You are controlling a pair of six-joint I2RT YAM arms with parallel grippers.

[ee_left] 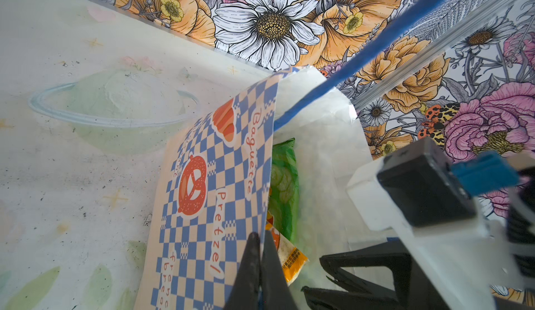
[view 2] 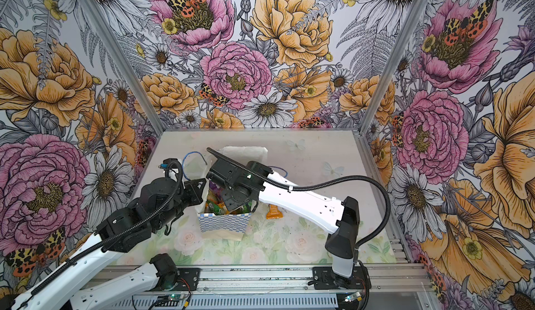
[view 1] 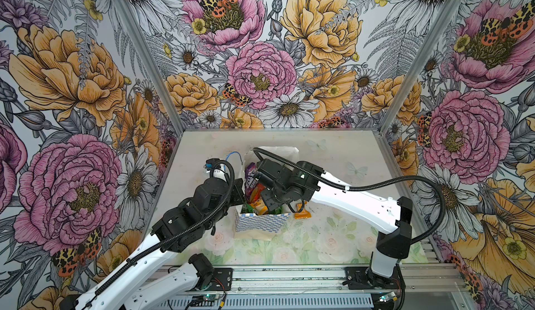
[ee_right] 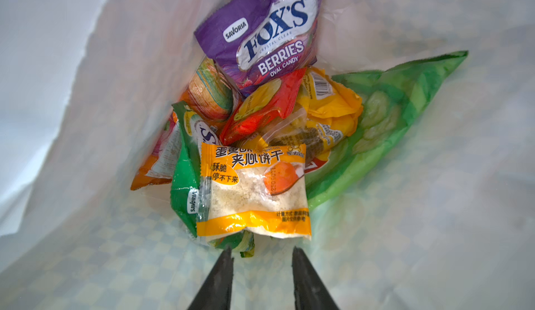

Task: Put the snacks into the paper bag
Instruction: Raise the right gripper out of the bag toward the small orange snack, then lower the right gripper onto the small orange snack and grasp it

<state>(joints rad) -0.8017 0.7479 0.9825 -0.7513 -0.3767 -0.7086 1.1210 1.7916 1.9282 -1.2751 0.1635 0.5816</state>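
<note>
Right end effector point(ee_right: 262, 250) hangs inside the paper bag point(view 1: 260, 221), jaws parted, nothing between them. The orange biscuit sachet point(ee_right: 254, 190) lies just past the tips, on the pile with the Fox's Berries packet point(ee_right: 260, 33). Left end effector point(ee_left: 261, 236) is clamped on the bag's wall. An orange packet point(view 1: 302, 214) lies on the table point(view 1: 333, 236) beside the bag. Probably light, crinkly and slippery, so I'd pinch a sealed edge. Floral walls point(view 1: 260, 62) close in.

Paper bag point(view 1: 260, 221) blue-checkered outside, white inside; Fox's packet point(ee_right: 260, 33) purple; sachet point(view 1: 302, 214) seemingly orange.
</note>
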